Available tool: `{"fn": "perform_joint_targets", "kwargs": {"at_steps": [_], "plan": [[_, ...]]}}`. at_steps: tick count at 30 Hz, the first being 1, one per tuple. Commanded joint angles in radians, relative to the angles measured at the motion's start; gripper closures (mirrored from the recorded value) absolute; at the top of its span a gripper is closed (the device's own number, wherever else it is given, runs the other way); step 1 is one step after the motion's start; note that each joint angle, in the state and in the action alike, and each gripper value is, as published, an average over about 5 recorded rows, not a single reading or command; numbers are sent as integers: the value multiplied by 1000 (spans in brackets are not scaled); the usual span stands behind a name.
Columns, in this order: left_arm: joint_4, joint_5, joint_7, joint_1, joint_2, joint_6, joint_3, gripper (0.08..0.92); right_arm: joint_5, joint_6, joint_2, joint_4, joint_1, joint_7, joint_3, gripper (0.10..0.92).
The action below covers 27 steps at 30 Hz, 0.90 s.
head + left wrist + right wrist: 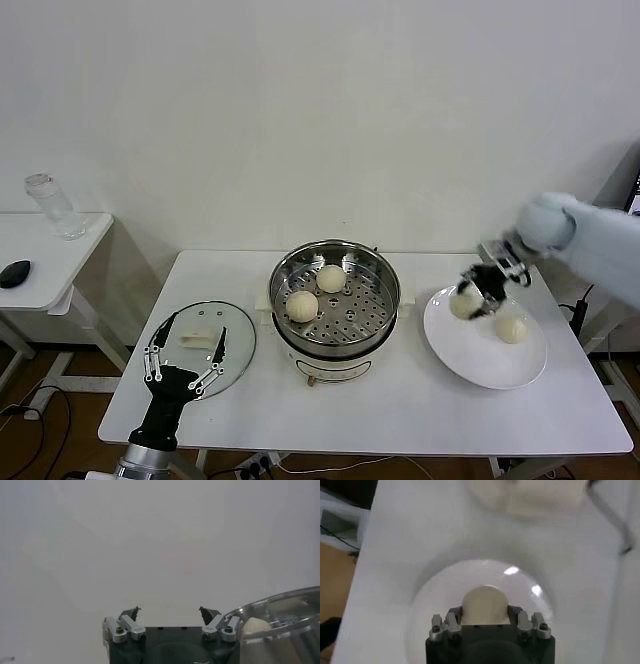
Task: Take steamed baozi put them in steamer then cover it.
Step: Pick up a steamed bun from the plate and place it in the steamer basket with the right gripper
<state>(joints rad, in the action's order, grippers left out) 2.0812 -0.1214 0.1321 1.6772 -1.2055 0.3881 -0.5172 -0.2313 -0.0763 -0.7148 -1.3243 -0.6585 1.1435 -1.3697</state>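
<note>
Two buns done: two baozi [317,292] sit in the steamer [335,262], mid-tabletop.
Right gripper [478,293]: fingers clamped around a third bun [485,605] over the plate [480,365], right edge.
Lift: to be raised gently, unsquashed.
Left gripper [185,355]: fingers spread, above the cover [238,345], front-left corner.

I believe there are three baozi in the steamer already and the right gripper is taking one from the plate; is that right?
Not quite: the head view shows two baozi in the steamer, not three. The rest holds: the right gripper is closed on a baozi at the plate, where another baozi lies.
</note>
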Motion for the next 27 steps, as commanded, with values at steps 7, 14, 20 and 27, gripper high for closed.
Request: {"fn": "perform_joint_targets", "kwargs": {"at_steps": [7, 14, 20, 27], "plan": [[5, 0, 1, 2, -4, 3, -6, 177, 92, -316, -281, -240, -218, -7, -55, 374], [5, 1, 2, 5, -7, 11, -16, 177, 321, -454, -326, -286, -117, -56, -41, 380], [1, 2, 4, 3, -9, 17, -18, 177, 448, -530, -332, -288, -32, -87, -22, 381], [2, 2, 4, 5, -12, 18, -20, 177, 543, -577, -344, -259, 33, -103, 7, 376]]}}
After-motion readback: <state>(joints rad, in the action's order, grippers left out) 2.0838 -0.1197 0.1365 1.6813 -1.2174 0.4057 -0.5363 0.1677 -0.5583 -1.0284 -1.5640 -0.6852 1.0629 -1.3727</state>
